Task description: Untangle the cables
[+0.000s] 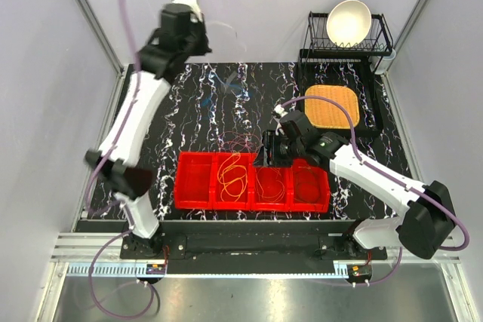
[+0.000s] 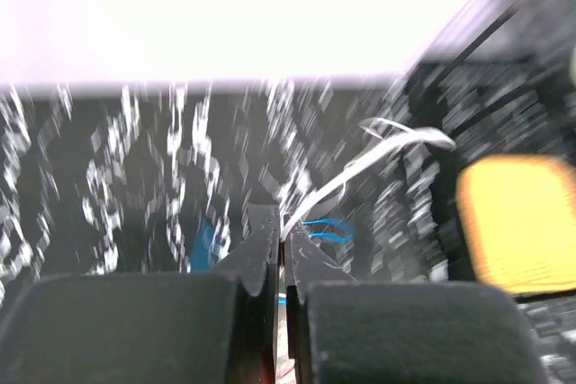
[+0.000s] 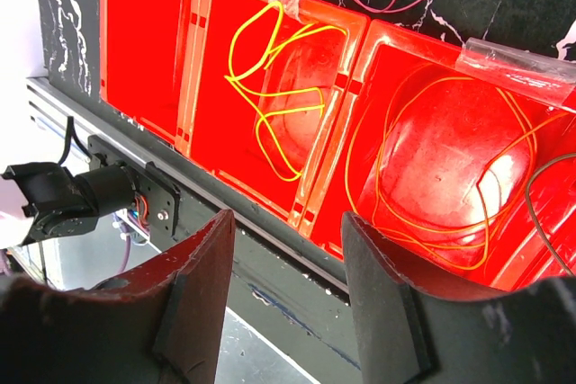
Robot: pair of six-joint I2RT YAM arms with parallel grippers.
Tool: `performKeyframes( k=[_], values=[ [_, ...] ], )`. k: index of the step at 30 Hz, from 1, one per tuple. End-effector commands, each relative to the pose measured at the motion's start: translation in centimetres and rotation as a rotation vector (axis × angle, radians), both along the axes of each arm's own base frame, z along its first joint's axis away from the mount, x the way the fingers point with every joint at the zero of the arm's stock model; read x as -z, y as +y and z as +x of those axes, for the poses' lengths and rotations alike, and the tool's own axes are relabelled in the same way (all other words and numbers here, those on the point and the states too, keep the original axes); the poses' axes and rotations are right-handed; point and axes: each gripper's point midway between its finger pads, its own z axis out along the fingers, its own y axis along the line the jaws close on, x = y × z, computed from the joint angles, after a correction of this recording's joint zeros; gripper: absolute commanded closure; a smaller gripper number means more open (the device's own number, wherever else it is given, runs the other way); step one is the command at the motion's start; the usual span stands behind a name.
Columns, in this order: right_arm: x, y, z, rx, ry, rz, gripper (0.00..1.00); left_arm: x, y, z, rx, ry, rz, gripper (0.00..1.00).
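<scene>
Black marble-patterned desk (image 1: 181,111) with white veining, carrying a red plastic tray (image 1: 192,182) of four compartments set along its near edge. Second compartment from the left: thin yellow cable (image 3: 270,87) in loose loops. Third compartment: thin orange cable (image 3: 450,168) coiled in wide rings. Fourth compartment: a darker loop, colour too faint to tell. Thin maroon and red cables (image 1: 241,143) lie in tangled loops on the desk just behind the tray, near its middle. Thin blue cable (image 1: 230,84) hangs in the air from the left tool, well apart from the tray. Left tool (image 2: 281,222): raised high over the far left part of the desk, fingers pressed together and pinching a thin white cable (image 2: 378,155), which runs from the fingertips up and to the right in the blurred left wrist view, passing above the blue cable. Right tool (image 3: 288,222): fingers spread with nothing between them, poised above the far wall of the tray at the divider between the yellow and orange compartments. Far right corner: black wire dish rack (image 1: 381,35) holding a white ceramic bowl (image 1: 349,22) on edge; in front of it, an orange woven square mat (image 1: 332,107) on a black board.
</scene>
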Motion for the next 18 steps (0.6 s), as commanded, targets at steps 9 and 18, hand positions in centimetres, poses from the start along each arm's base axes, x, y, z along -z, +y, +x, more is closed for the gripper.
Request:
performKeyframes(
  k=[9, 18],
  values=[
    [-3.3, 0.2, -0.2, 0.012, -0.057, 0.097, 0.44, -3.8, 0.4, -5.2, 0.093, -0.131, -0.068, 1.0],
    [-4.2, -0.4, -1.2, 0.017, -0.057, 0.134, 0.44, 1.4, -2.9, -2.1, 0.141, 0.017, -0.13, 1.0]
  ],
)
